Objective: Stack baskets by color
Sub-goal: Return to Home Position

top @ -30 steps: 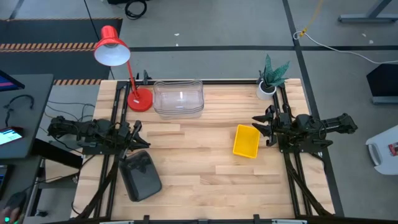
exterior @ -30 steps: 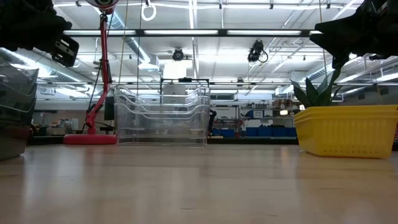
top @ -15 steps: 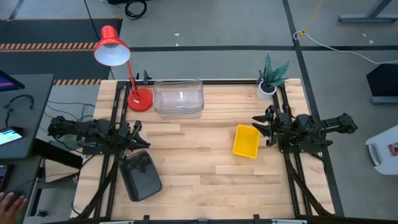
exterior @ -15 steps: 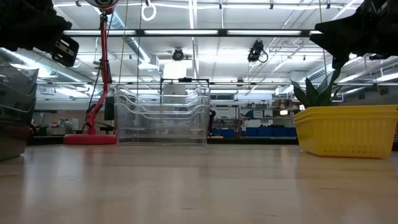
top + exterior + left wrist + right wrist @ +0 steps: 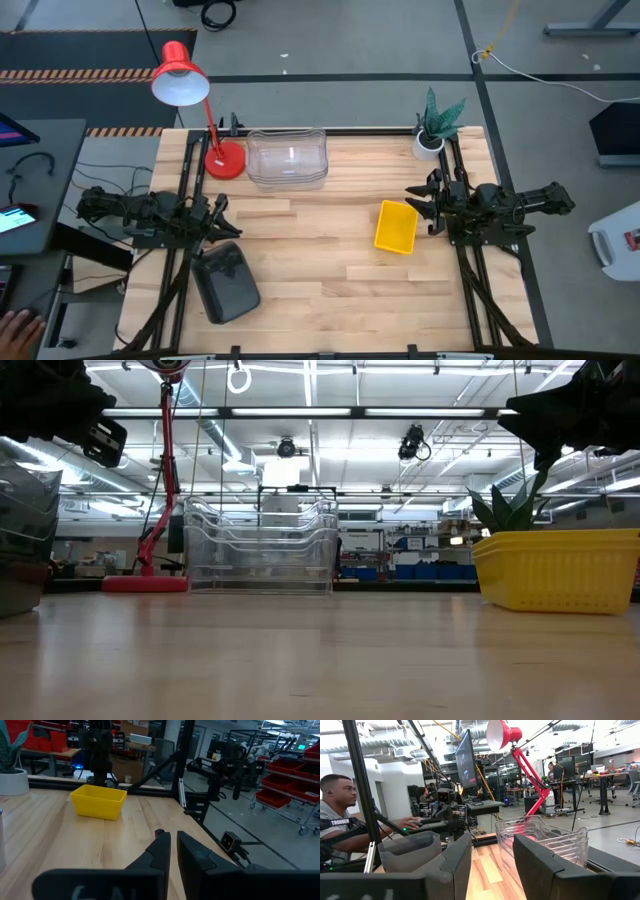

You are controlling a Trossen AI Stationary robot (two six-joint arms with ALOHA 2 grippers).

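You have the right pincer point(image 5: 418, 207), spread and empty, just beside the yellow stack point(image 5: 396, 226), and the left pincer point(image 5: 224, 217), nearly closed on nothing, just beside the grey stack point(image 5: 226, 283), with the clear stack point(image 5: 288, 158) well apart by the lamp point(image 5: 180, 78).

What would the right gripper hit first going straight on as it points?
Probably the left gripper, facing it from the far side. The right gripper aims between the clear stack and the grey stack and looks set to miss both, though heights are unclear.
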